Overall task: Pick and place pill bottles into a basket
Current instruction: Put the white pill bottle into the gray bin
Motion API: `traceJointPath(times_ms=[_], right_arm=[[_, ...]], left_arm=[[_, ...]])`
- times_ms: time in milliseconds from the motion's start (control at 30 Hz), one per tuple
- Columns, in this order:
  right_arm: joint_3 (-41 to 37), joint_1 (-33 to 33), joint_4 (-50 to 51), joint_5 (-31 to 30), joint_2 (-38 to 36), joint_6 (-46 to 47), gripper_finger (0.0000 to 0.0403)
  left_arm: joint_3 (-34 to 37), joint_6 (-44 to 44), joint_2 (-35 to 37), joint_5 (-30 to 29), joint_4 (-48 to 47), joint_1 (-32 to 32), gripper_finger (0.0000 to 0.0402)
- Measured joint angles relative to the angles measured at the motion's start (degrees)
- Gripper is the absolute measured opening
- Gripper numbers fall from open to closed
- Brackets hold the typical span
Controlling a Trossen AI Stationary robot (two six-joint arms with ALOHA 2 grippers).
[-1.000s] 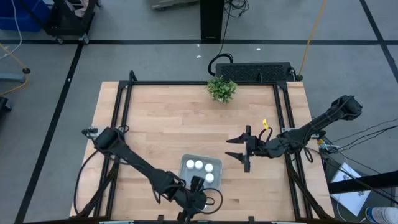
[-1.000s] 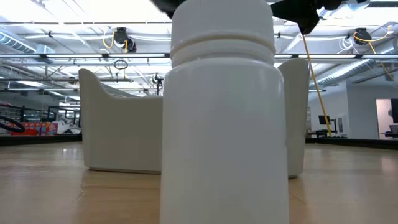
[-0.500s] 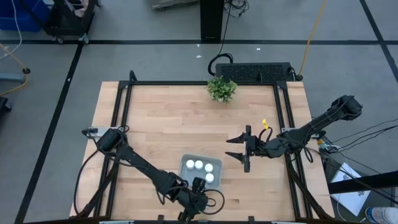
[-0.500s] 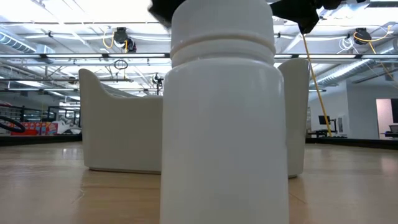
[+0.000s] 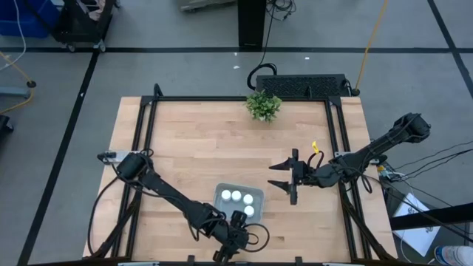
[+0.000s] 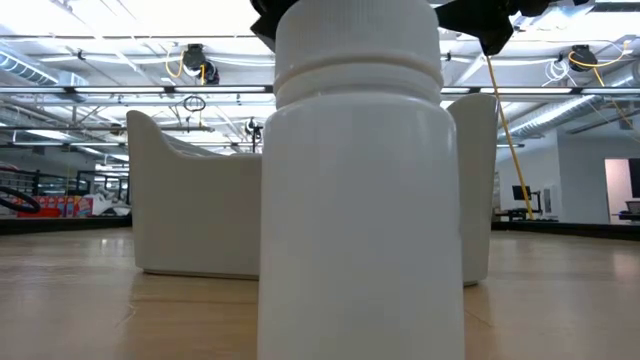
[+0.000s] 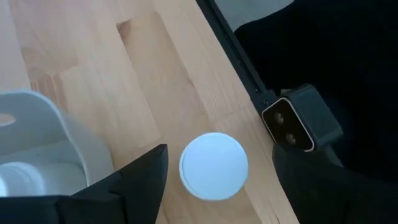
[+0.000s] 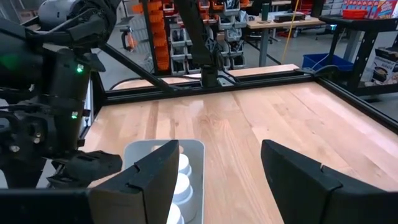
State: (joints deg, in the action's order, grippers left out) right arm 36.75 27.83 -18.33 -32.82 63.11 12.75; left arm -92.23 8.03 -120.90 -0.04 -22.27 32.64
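Observation:
One white pill bottle (image 7: 213,165) stands upright on the wood near the table's near edge, on the near side of the basket; it fills the low view (image 6: 360,200). My left gripper (image 7: 221,155) is open above it, one finger on each side of the cap, apart from it; in the high view my left gripper (image 5: 236,224) hides the bottle. The pale basket (image 5: 220,193) holds several white bottles (image 5: 236,196). My right gripper (image 5: 275,175) is open and empty, to the right of the basket.
A small green plant (image 5: 263,105) stands at the far edge. A black frame rail and a small camera block (image 7: 298,121) run along the near edge beside the bottle. Bare wood lies to the left of and beyond the basket.
My left gripper has come down a little over the standing bottle, staying open. The bottle has not moved.

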Motion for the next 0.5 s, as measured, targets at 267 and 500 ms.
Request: traceJointPath(times_ms=[267, 500], right_arm=[[0.0, 0.0, -0.24, 0.02, 0.0, 0.02, 0.0221], [0.0, 0.0, -0.16, 0.02, 0.0, 0.02, 0.0221]], left_arm=[[-0.02, -0.22, -0.93, 0.27, 0.86, 0.0, 0.0265], [0.0, -0.75, -1.72, 1.92, 1.39, -0.2, 0.0246]])
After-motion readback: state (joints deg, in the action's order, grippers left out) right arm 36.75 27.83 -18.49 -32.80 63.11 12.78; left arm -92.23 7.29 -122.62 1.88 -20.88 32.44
